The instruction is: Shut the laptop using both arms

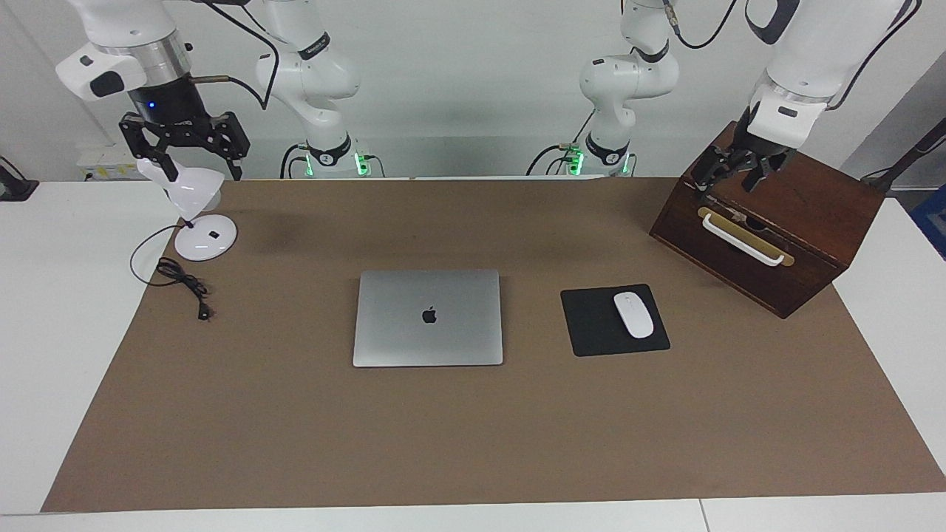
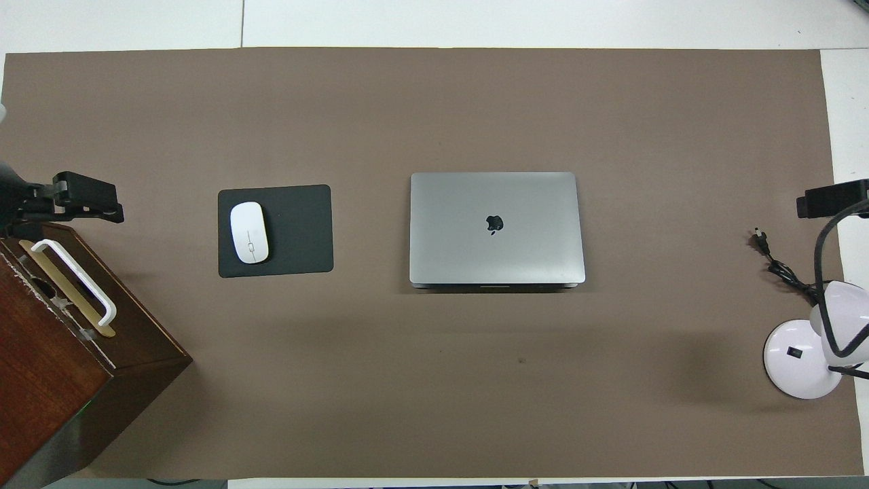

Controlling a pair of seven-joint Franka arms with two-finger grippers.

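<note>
The silver-grey laptop lies flat in the middle of the brown mat, lid down with the dark apple logo facing up. Neither gripper touches it. My left gripper hangs open over the top edge of the wooden box at the left arm's end of the table, with nothing between its fingers. Just as open and unloaded, my right gripper hangs above the white lamp at the right arm's end.
A black mouse pad with a white mouse lies beside the laptop toward the left arm's end. The wooden box has a white handle. A white desk lamp and its black cord sit at the right arm's end.
</note>
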